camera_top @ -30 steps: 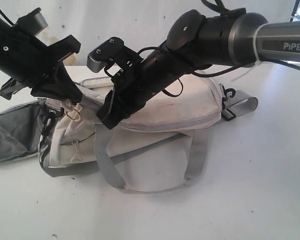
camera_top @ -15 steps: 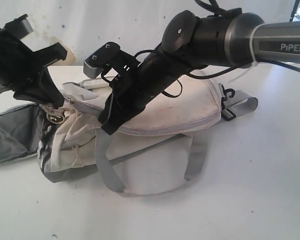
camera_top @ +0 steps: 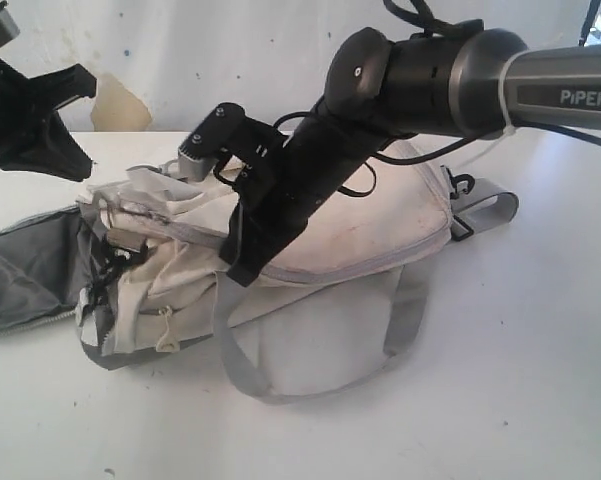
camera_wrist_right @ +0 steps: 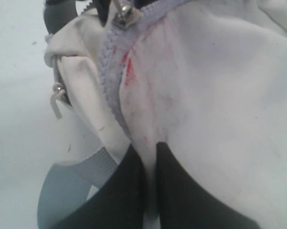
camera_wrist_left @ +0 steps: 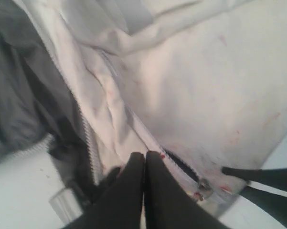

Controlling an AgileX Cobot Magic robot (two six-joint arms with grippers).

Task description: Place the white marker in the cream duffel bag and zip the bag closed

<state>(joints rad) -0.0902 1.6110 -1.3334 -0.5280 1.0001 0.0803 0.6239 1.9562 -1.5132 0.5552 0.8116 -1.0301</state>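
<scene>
The cream duffel bag (camera_top: 380, 215) lies on its side on the white table (camera_top: 520, 380). Its left end gapes and shows dark grey lining (camera_top: 20, 270). My right gripper (camera_top: 242, 270) reaches across and is shut on a fold of the bag's cream fabric (camera_wrist_right: 219, 95) beside the grey zipper trim (camera_wrist_right: 110, 76); a metal slider (camera_wrist_right: 124, 12) sits further along. My left gripper (camera_top: 68, 162) hangs above the bag's left corner, shut (camera_wrist_left: 144, 156), with nothing seen between its fingers. A zipper slider (camera_wrist_left: 203, 183) lies just beside them. The white marker is hidden.
A grey webbing strap (camera_top: 280, 385) loops out in front of the bag. Another strap with a black buckle (camera_top: 460, 225) trails off its right end. The pale wall behind carries a brown stain (camera_top: 115, 105).
My left gripper has pulled away to the left, off the zipper pull it had been at. The bag's left end has stayed about where it was. My right gripper shifted slightly and closed on the fabric.
</scene>
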